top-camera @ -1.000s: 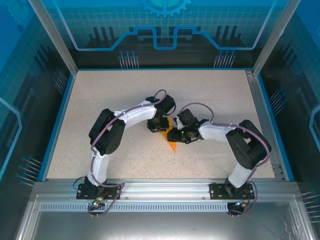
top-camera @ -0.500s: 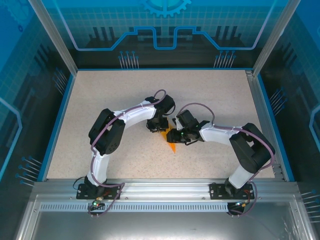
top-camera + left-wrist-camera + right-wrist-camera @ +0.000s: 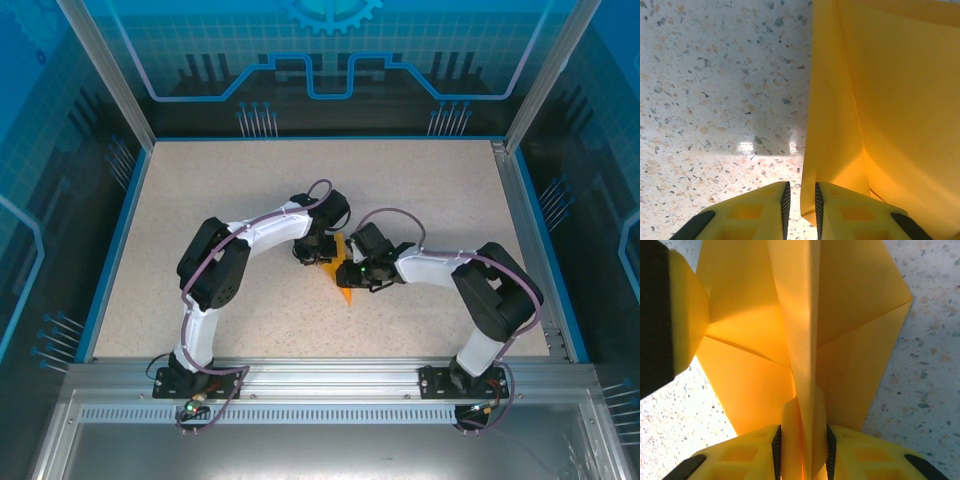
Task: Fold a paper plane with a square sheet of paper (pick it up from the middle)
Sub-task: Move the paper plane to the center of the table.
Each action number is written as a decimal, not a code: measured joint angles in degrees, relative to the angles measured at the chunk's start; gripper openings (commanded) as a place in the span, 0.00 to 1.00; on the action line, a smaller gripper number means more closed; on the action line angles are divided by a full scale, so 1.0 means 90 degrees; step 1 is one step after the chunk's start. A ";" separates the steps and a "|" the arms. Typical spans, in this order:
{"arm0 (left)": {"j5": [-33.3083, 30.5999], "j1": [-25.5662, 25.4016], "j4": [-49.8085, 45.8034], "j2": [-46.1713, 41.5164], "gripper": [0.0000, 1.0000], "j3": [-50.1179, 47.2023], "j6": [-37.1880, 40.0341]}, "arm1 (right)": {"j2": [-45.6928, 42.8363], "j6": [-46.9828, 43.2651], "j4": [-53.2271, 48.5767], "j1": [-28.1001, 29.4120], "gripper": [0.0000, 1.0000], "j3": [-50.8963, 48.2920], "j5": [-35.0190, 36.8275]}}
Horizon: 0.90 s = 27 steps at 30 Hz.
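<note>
At the bottom of the right wrist view the right gripper (image 3: 802, 452) is clamped on the raised middle fold of the paper (image 3: 855, 335), its two yellow fingers pressed against either side of the ridge. At the bottom of the left wrist view the left gripper (image 3: 800, 202) is nearly together, pinching only a thin edge of the same paper near a lower corner. Beyond the fingers the paper spreads up both frames, partly folded into layered flaps with a standing crease. From above it sits in the middle of the table (image 3: 200, 200), between the two grippers, one pointed end toward the lower edge of the frame. The likeliest trouble, I judge, is a tear: two grips on one thin piece, close together, so any pull in opposite directions loads the crease between them. The left hold is shallow (little more than the margin), so a tug could slip it free and let the flap spring open. A push toward each other would buckle the flaps and spoil the folds, and the fingers are near enough to knock together.
</note>
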 measured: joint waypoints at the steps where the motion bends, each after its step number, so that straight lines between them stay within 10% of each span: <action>1: 0.0000 0.0000 0.0012 -0.0005 0.23 0.0000 0.0000 | 0.0000 -0.0002 0.0012 0.0000 0.29 0.0000 0.0000; 27: -0.0228 0.0641 0.1299 -0.2778 0.35 -0.2016 -0.0777 | 0.0019 -0.0316 -0.1494 0.0005 0.05 0.1336 0.1265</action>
